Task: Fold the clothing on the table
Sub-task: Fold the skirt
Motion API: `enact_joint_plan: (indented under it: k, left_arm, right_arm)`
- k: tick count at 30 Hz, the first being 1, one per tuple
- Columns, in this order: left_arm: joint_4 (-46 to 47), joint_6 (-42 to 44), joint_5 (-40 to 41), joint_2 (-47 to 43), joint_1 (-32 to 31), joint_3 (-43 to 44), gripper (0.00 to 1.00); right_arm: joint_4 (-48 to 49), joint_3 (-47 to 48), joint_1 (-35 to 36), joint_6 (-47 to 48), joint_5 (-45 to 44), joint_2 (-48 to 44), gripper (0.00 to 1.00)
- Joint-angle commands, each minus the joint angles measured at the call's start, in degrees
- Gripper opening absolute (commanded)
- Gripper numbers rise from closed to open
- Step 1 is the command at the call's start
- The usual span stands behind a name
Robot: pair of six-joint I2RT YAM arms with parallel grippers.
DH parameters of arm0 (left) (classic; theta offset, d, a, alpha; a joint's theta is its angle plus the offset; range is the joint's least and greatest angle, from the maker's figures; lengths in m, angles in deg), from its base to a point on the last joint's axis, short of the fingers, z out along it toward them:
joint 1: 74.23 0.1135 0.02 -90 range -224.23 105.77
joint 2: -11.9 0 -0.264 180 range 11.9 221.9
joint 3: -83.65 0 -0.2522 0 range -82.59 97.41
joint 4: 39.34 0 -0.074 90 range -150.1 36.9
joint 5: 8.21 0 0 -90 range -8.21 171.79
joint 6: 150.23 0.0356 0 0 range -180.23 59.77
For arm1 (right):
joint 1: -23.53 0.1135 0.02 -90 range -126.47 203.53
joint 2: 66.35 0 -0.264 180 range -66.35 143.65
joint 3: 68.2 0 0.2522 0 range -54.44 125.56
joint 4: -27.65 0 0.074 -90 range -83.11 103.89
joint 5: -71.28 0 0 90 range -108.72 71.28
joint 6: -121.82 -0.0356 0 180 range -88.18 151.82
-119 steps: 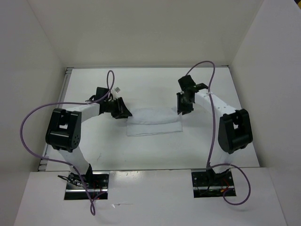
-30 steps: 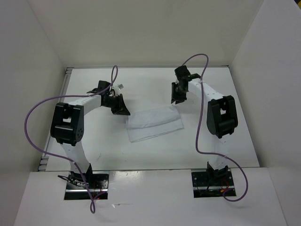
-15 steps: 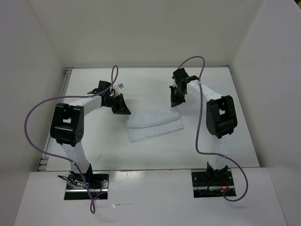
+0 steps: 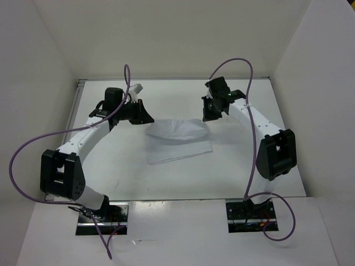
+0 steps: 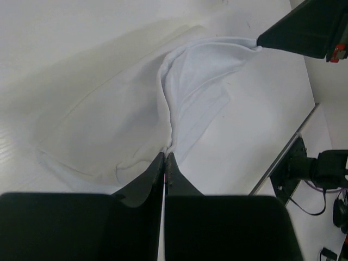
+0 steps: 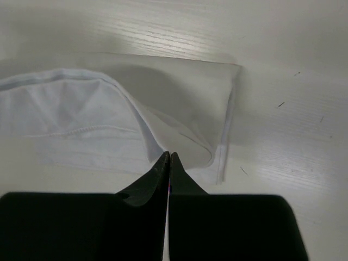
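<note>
worktop: a flat, glossy white rectangular worktop (image 4: 238, 166), with plain white upright walls (image 4: 166, 39) at the left, far and right sides.
clothing: a thin, wrinkled, plain white fabric garment (image 4: 178, 138). it sits near the middle of the worktop, between the two arms and a little toward the far side.
clothing, near part: lies flat on the worktop. its near edge is straight, and the near right corner is square.
clothing, far part: lifted at both ends. the fabric between the two grips curves as a loose upper layer over the flat lower layer.
left fingers (image 5: 159, 169): black, pressed together, pinching the far left end of the garment. a ridge of fabric runs straight up from the tips.
right fingers (image 6: 163, 166): black, pressed together, pinching the far right end of the garment. a rounded fold of fabric meets the tips, and a stitched hem shows to the left of it.
left wrist view: the lifted edge stretches from the left fingers across to the tip of the right fingers at the upper right.
arms: white links with black joints. both reach inward from bases at the near edge. the two wrists are well apart, one at each end of the garment.
cables: a purple cable (image 4: 22, 152) loops beside each arm.
</note>
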Motion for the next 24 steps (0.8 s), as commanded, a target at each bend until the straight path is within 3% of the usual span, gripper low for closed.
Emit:
enact_joint_plan:
  k: [1, 6, 11, 16, 20, 24]
  left_arm:
    - [-3.7, 4.6, -3.4, -1.9, -0.5, -0.9, 0.0]
    - [-10.2, 8.5, -2.8, -3.7, -1.8, -3.6, 0.04]
    - [-16.6, 9.9, 3.1, -3.2, -3.6, -4.3, 0.07]
    - [-21.3, 10.4, 7.0, -1.6, -4.3, -4.9, 0.17]
    - [-24.3, 11.0, 9.0, -2.7, -7.0, -5.4, 0.31]
    - [-29.0, 11.0, 9.0, -3.3, -11.7, -3.5, 0.38]
  right_arm:
    - [-2.7, -2.5, 0.6, -0.9, -1.6, -3.1, 0.0]
    - [-5.3, -6.6, 0.6, -2.1, -2.7, -6.5, 0.0]
    - [-9.1, -10.3, 0.6, -4.0, -3.8, -8.6, 0.0]
    - [-13.2, -12.9, 1.2, -6.7, -4.3, -10.4, 0.0]
    - [-16.6, -15.4, 3.6, -9.4, -5.4, -12.4, 0.0]
    - [-19.9, -16.7, 4.7, -13.1, -4.7, -16.0, 0.19]
